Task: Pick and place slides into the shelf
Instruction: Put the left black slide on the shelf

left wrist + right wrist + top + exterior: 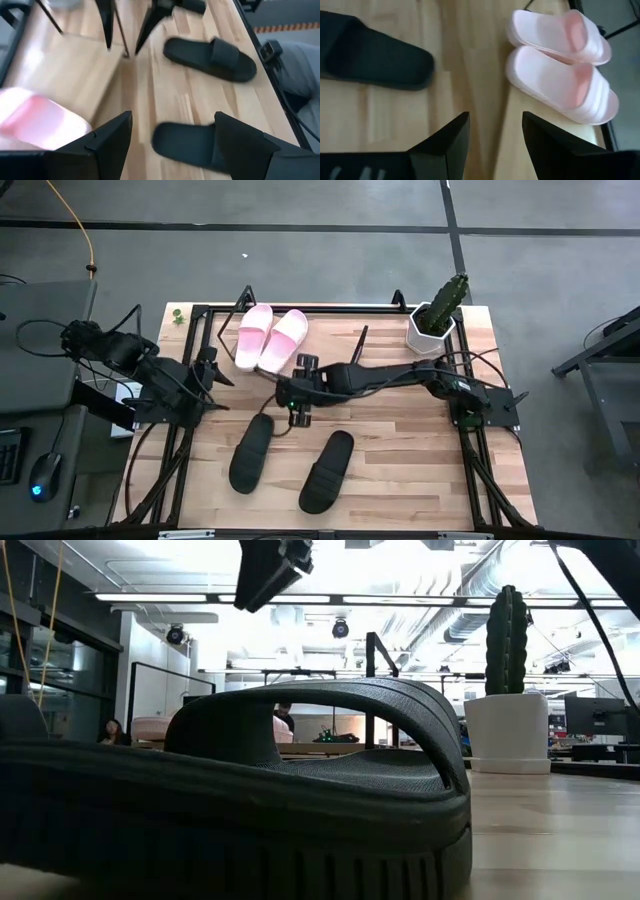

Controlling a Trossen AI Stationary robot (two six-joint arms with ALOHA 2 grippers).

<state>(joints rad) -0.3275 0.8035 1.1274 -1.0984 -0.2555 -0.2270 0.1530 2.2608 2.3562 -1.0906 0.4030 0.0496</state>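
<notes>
A light wooden tabletop (400,450) fills the middle of the overhead view, resting on a dark grey floor (300,250). At its far right corner stands a white faceted pot (431,330) holding a green cactus (449,298). In the low view the cactus (506,640) rises upright from its pot (508,732). A small green object (177,315) lies at the far left corner. A yellow cable (84,230) runs across the floor. A computer mouse (41,477) with a blue light sits left of the table. A person (110,730) sits in the room beyond.

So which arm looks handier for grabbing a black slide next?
Probably the right. Its gripper hangs partly open high over the table, beyond the far end of the left black slide, near the shelf. The left gripper sits back by the table's left edge.
</notes>
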